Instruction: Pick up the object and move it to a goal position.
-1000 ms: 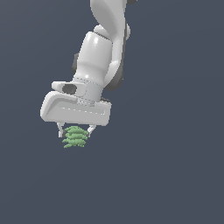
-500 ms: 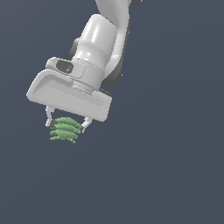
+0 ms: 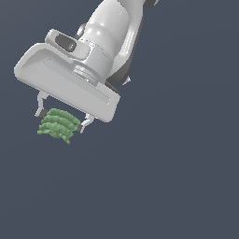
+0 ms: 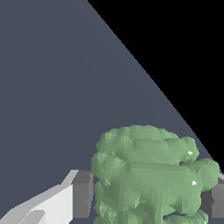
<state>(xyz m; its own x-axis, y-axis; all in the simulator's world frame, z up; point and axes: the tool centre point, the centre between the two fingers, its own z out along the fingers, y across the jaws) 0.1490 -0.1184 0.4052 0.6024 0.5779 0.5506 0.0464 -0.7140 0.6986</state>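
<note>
Under the arm, exterior view: the clump (image 3: 58, 124) hangs between the two fingers of the gripper (image 3: 61, 119), with flat dark grey-blue ground behind it on every side.
Arm (image 3: 109, 32): glossy white, rounded shells, slanting down from the top edge toward the exterior view's left.
Gripper body: a broad, smooth white block with softened corners, tilted, wider than the clump below it.
Fingers (image 3: 41, 106): thin, pale, angular, one against each side of the clump.
Jaws: closed in on the clump, holding it; only the clump's width keeps them apart.
Clump shape: light green, several ridged, curved, finger-like segments stacked like tiny bananas.
Clump texture: lumpy and faceted, matte.

Beside the clump, wrist view: dark grey pads (image 4: 82, 194) press on both sides of the clump (image 4: 151, 179).
Finger (image 4: 48, 203): white, flat-faced, sharp-edged, ending in the square grey pad.
Clump surface: coarse triangular facets, bulging knobs along each segment, two small white glints.
Ground (image 4: 65, 87): plain grey-blue, ending at a straight diagonal edge against solid black.
</note>
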